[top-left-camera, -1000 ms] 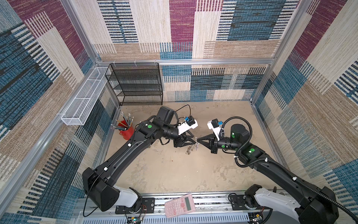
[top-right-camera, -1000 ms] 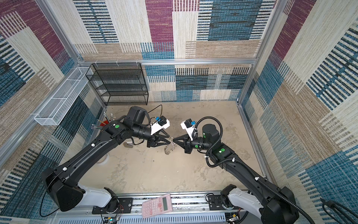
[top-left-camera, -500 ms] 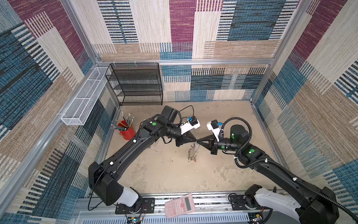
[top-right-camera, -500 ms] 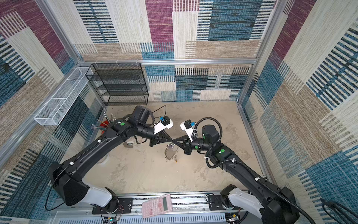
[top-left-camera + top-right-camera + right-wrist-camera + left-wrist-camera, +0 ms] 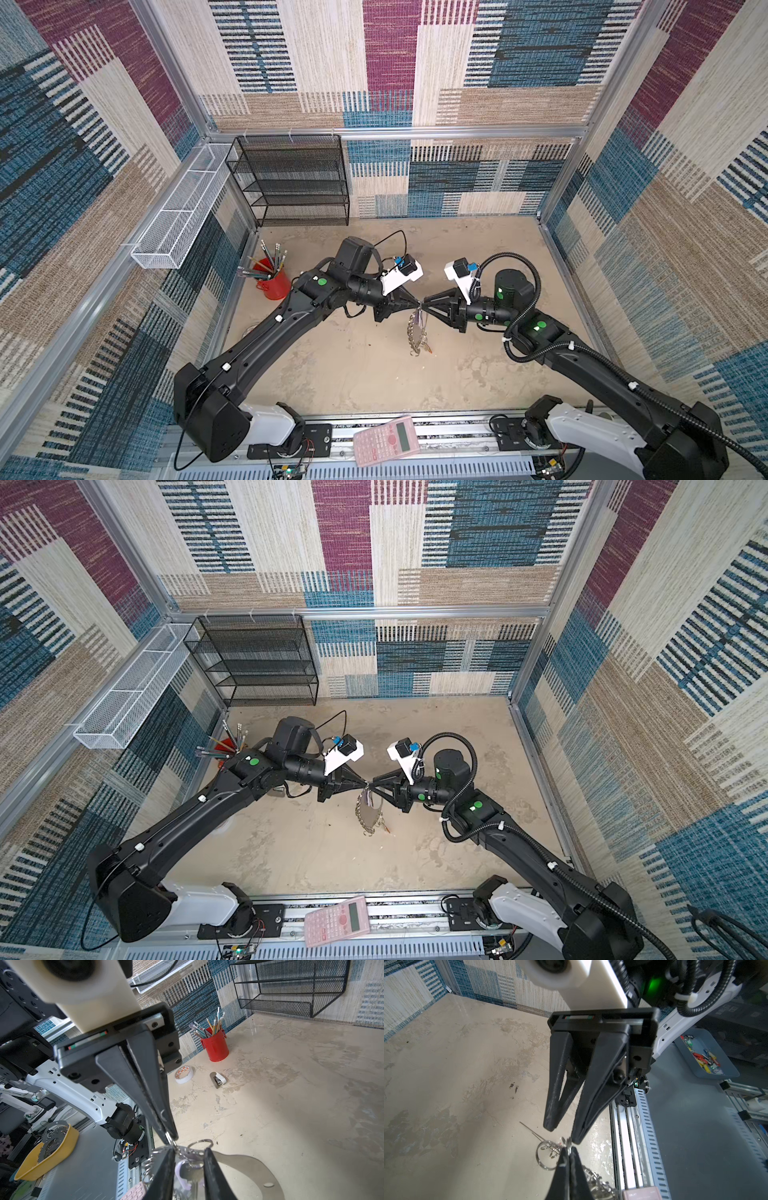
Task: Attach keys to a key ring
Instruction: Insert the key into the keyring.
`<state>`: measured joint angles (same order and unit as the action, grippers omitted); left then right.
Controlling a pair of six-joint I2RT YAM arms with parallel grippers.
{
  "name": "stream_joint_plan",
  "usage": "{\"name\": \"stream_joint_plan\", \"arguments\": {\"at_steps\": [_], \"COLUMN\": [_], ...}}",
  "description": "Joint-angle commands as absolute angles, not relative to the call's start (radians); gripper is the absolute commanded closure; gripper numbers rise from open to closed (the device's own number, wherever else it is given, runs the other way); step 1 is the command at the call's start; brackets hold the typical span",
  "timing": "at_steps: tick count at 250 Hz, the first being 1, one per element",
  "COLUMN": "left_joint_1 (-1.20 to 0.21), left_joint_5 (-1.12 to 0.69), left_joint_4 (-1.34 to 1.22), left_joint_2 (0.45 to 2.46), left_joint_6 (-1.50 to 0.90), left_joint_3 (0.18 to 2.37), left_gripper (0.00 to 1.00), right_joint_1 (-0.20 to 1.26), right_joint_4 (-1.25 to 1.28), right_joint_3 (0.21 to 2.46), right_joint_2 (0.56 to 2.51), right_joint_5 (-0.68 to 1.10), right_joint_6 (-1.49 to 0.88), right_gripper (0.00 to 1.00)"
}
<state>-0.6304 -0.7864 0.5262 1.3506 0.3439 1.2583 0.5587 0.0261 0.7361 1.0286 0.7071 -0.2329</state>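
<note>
Fingers (image 5: 561, 1169) of the left gripper (image 5: 568, 1150) are clenched on the ringed edge of the key ring (image 5: 417, 332). It hangs from that pinch over the middle of the worktop (image 5: 353, 382), well apart from every edge. The right gripper (image 5: 562, 1133) stands tip to tip with the left, its fingers (image 5: 214, 1176) parted and grasping nothing. The lilac key (image 5: 182, 1168) hangs between them, apparently threaded on the key ring, so this half is judged done. The red key is not clearly discernible in any view. Whether it is attached cannot be told, so it is judged outstanding.
</note>
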Motion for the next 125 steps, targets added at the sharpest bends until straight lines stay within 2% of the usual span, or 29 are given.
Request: {"name": "stream_joint_plan", "arguments": {"at_steps": [1,24,49,125], "left_joint_1": [-0.63,-0.63,-0.629,-0.621], "left_joint_5": [-0.857,-0.853,-0.857,-0.866], "left_joint_4": [0.354,0.268,0.149,-0.113], "left_joint_2": [1.313,1.278,1.244,1.2], "left_joint_6": [0.236,0.195,0.128,-0.03], "left_joint_3": [1.202,1.144,1.078,0.944], "left_gripper": [1.0,1.0,1.0,1.0], "right_joint_1": [0.557,0.556,0.555,0.555], "right_joint_4": [0.078,0.085,0.107,0.139], "right_joint_3": [0.733,0.733,0.732,0.728], "right_joint_2": [1.035,1.036,1.04,1.062], "right_joint_5": [0.707,0.715,0.74,0.777], "right_joint_6": [-0.254,-0.257,-0.264,-0.275], "right_gripper": [0.7,0.67,0.69,0.82]}}
